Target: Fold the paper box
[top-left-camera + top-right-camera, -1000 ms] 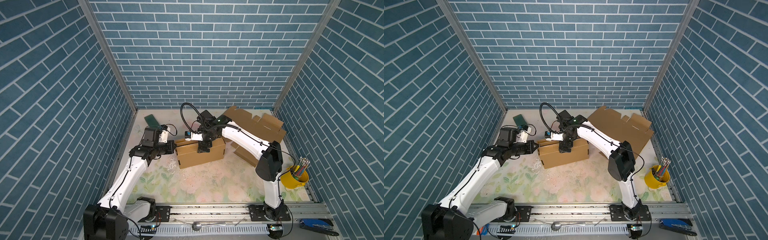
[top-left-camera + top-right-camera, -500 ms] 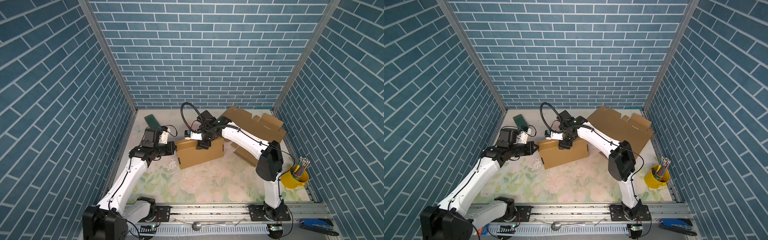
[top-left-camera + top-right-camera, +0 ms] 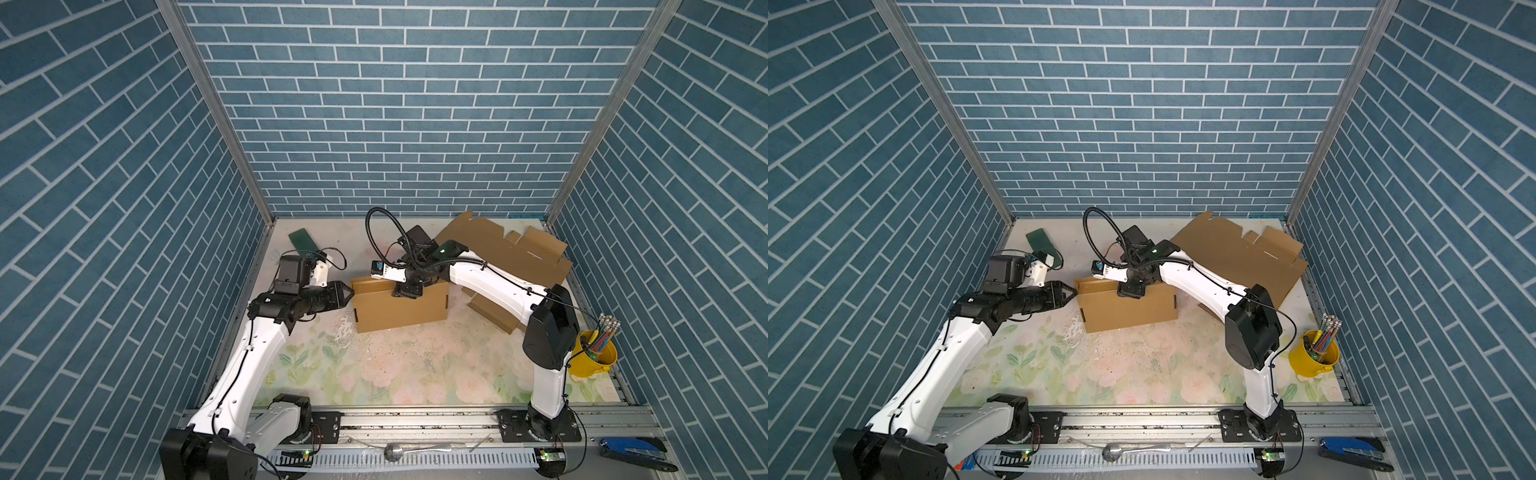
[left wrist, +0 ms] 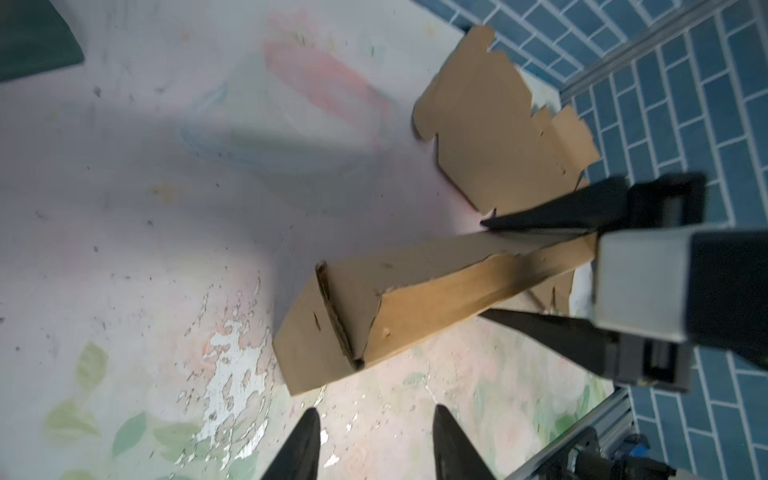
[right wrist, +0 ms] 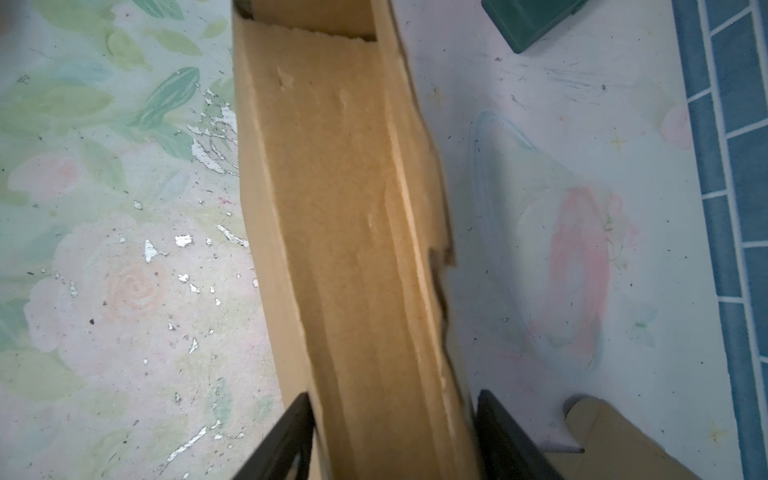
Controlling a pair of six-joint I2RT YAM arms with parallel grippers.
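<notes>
**Cardboard in the clamp:** A brown corrugated paper box (image 3: 401,309) stands in the middle of the floral-printed tabletop (image 3: 395,370), whose surface is worn to flaking white patches. One long face of the box is turned toward the front rail. The right pincer (image 3: 409,291) reaches down from above and is grasping the box across its narrow top. One black tapered finger (image 5: 284,442) sits on each long side, and cardboard fills the gap between them. The left pincer (image 3: 347,293) lies level at the box's left end. It is released, with its pointed tips parted over bare tabletop and the box end just beyond them.

A second earlier the left pincer's tips were pinched together and the right pincer stood wider over the box. The box itself sits on the same spot.

The left wrist view shows the box's end: a rough fluted edge, an end flap creased inward to a triangle, and a small slit in the side panel. The right wrist view looks along the top, where dented panels overlap in ragged, layered edges. Both top views take in flat die-cut cardboard sheets (image 3: 1237,249) lying behind the right arm, a dark green case (image 3: 302,241) near the back left corner, and a yellow cup (image 3: 1314,357) of pencils at the right edge.
</notes>
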